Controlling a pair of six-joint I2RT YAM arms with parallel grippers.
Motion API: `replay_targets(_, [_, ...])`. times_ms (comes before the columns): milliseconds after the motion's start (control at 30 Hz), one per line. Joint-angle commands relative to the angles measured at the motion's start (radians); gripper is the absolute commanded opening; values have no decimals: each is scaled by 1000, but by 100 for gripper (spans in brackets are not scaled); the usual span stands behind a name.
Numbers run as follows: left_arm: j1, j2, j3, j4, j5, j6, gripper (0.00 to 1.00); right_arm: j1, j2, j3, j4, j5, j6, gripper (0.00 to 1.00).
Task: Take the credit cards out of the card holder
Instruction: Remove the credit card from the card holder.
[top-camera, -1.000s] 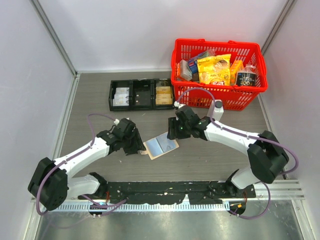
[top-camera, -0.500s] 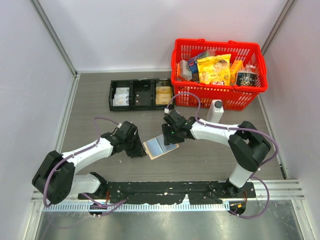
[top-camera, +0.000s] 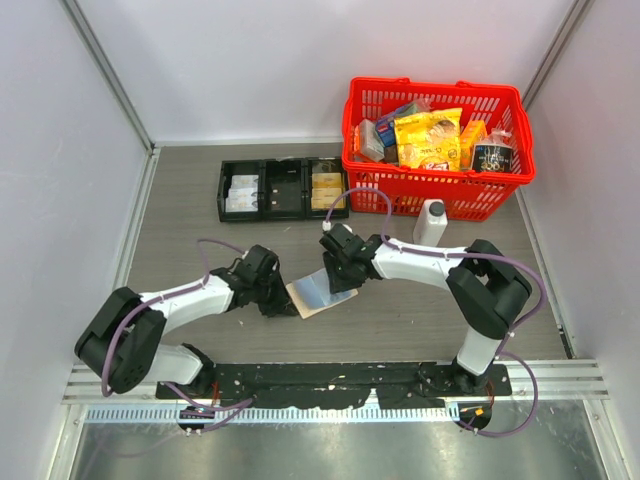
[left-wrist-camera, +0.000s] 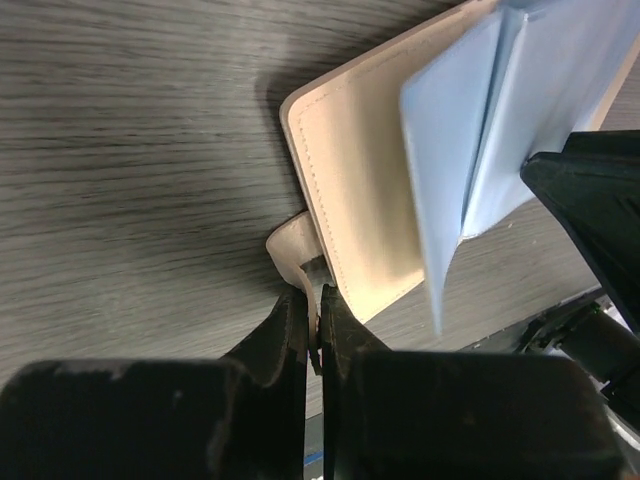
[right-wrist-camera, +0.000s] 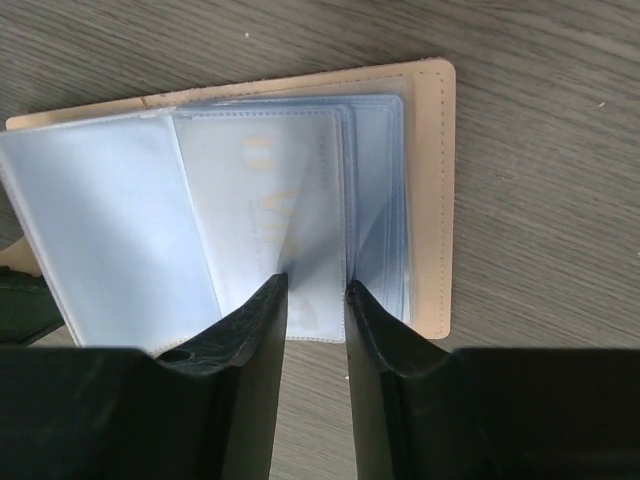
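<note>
Top view: the holder (top-camera: 318, 293) lies open mid-bench (top-camera: 420, 320), between the two arms. Over the last second your right arm has come down, and its jaws sit over the holder's far edge. The left has crept up to its left corner. The holder itself has barely shifted.

Left wrist: the left jaws are clenched on the snap tab (left-wrist-camera: 292, 240), pinning the holder down (a useful anchor).

Right wrist: the right jaws stand slightly parted, straddling the right edge of a clear sleeve (right-wrist-camera: 300, 300) without pinching it. A pale card (right-wrist-camera: 270, 190) shows faintly inside. No card is out yet; I judge the pull is about to begin.
</note>
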Motion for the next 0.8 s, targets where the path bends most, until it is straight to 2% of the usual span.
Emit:
replay_targets(0, [-21, 36, -14, 68, 16, -4, 0, 11, -35, 48, 2, -11, 16, 33])
replay_targets(300, [-35, 43, -18, 80, 16, -13, 0, 12, -88, 45, 39, -96, 26, 22])
replay_targets(600, [-38, 41, -23, 69, 18, -11, 0, 14, -152, 47, 70, -152, 16, 21])
replay_targets(767, [-36, 10, -32, 43, -2, -10, 0, 24, -144, 51, 77, -197, 6, 24])
